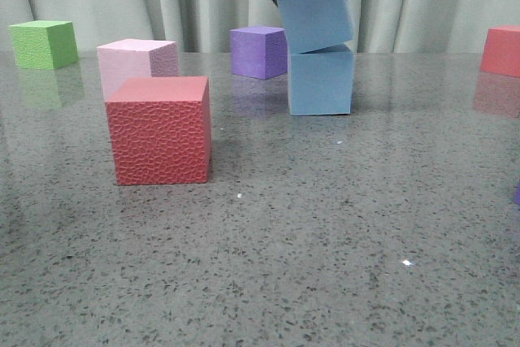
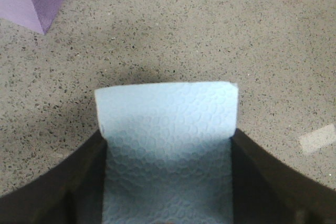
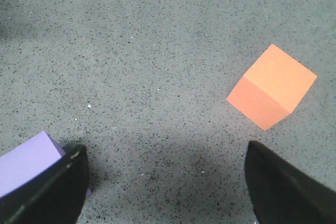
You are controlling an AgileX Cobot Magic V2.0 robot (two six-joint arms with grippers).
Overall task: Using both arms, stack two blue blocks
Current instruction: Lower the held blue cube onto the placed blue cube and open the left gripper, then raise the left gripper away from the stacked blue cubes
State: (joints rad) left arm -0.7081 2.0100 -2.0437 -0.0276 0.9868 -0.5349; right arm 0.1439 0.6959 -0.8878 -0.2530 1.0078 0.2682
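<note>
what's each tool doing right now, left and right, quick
Left tool: closed on the upper blue block, tilted atop the lower blue block.
Right tool: open, holding nothing.

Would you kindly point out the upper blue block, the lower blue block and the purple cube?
upper blue block point(image 1: 315, 14): front view, front face.
lower blue block point(image 1: 321, 81): front view, front face.
purple cube point(image 1: 257, 54): front view, front face.

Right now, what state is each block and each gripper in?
Upper blue block: tilted, gripped, on the lower one.
Lower blue block: upright on table.
Left gripper: shut on upper blue block.
Right gripper: open, empty.
Red block: upright.
Orange block: resting alone.
</note>
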